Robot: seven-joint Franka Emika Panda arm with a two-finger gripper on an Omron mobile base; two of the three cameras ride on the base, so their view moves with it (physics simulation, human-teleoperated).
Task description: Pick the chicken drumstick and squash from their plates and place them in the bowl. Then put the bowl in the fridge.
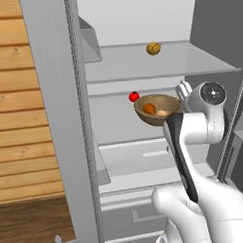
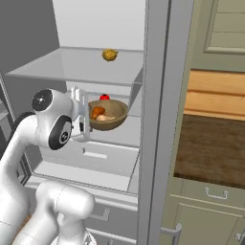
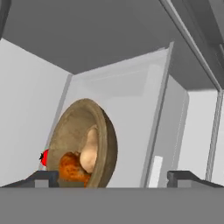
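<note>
The wooden bowl (image 1: 165, 104) (image 2: 115, 117) (image 3: 70, 131) stands on the middle glass shelf inside the open fridge (image 1: 156, 67) (image 2: 72, 67). In the bowl lie the orange-brown chicken drumstick (image 1: 149, 108) (image 2: 98, 112) (image 3: 70, 168) and the pale squash (image 1: 162, 113) (image 2: 105, 117) (image 3: 89, 151). My gripper (image 1: 181, 93) (image 2: 85, 117) (image 3: 113, 179) is open at the bowl's near rim, its fingers apart and gripping nothing. The hand view is rolled, so the bowl looks tipped on its side there, just inside the left fingertip (image 3: 41, 177). The plates are out of view.
A red tomato (image 1: 134, 96) (image 2: 104, 97) (image 3: 44, 157) sits on the same shelf behind the bowl. A yellow-brown knobbly ball (image 1: 153, 48) (image 2: 110, 55) lies on the shelf above. The fridge door edge (image 1: 52, 96) stands at the left, with drawers (image 1: 145, 157) below the shelf.
</note>
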